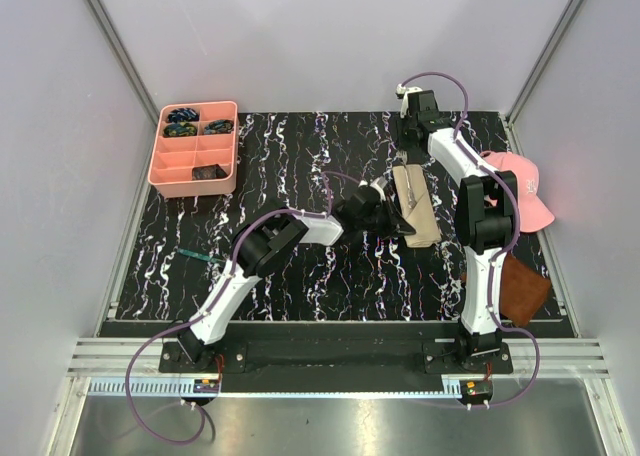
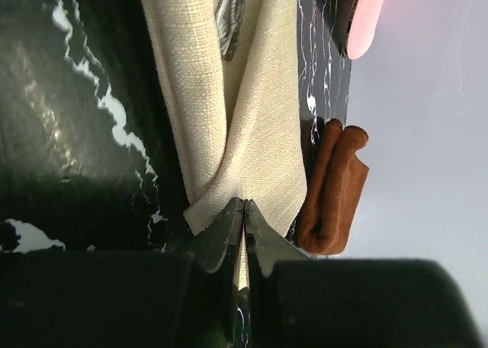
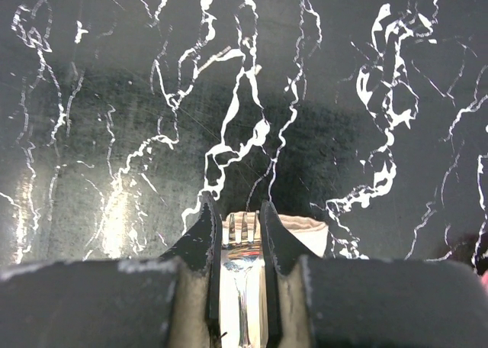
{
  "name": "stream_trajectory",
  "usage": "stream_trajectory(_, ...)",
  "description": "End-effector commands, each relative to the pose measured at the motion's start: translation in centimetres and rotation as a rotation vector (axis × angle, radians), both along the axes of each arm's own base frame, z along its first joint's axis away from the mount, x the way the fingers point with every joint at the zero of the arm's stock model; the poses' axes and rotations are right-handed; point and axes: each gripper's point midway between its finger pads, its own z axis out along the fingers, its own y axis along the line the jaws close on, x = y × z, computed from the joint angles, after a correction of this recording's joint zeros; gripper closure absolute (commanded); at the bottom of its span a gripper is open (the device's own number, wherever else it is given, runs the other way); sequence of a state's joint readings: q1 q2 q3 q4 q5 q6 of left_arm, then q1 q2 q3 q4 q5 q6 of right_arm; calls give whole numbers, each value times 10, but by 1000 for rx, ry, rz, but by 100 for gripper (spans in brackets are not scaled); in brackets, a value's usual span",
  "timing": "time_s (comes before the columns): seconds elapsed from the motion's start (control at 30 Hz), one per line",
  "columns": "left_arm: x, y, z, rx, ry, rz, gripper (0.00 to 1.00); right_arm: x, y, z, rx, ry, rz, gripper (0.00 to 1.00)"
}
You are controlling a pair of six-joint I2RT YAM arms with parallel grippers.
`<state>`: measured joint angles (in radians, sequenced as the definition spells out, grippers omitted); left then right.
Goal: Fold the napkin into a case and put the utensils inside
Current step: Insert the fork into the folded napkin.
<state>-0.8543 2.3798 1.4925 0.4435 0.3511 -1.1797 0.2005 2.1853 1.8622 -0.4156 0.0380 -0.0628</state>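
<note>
- The napkin [image 1: 418, 208] lies folded into a narrow tan strip right of centre in the top view. It runs from the upper middle of the bench [image 1: 300, 276] down toward the right arm's column.
- The left gripper [image 2: 244, 211] is nearly closed, its two tips meeting on a fold at the napkin's near-left edge. In the left wrist view the cloth spreads upward from that pinch in two layers with a crease between them.
- A silvery metal piece [image 2: 229, 12] shows in that crease near the top of the left wrist view. It is the handle of a fork.
- The right gripper [image 3: 238, 211] is set narrow, its fingers flanking the head of the fork [image 3: 242, 256] and seeming to hold it. The tines point toward the upper part of the right wrist view.
- In that view a rounded end of the napkin peeks out just beside the right-hand finger, under the fork.
- A pink cap [image 1: 520, 186] sits at the right edge of the bench, beside the right arm.
- A brown cloth [image 1: 520, 286] lies in the lower right, below the cap and well apart from the napkin.
- A pink tray [image 1: 195, 148] with compartments stands in the upper left. Small dark items fill some of them.
</note>
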Motion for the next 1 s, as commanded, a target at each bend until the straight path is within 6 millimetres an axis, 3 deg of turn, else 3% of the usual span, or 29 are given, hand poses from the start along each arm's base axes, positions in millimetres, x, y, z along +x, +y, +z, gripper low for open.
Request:
stream_trajectory(0.0, -12, 5, 1, -14, 16, -3, 92, 3, -4, 39, -19, -71, -11, 100)
stream_trajectory(0.3, -8, 5, 45, -54, -124, -46, 81, 1, 1, 35, -6, -41, 9, 100)
stream_trajectory(0.47, -15, 6, 58, -78, -130, -59, 79, -3, 0, 34, -4, -16, -1, 100)
stream_trajectory(0.7, -39, 3, 43, -104, -69, -91, 87, -5, -1, 25, -14, 11, 1, 100)
stream_trajectory(0.97, -50, 4, 31, -94, -58, -108, 88, -7, 0, 22, -9, 42, -7, 100)
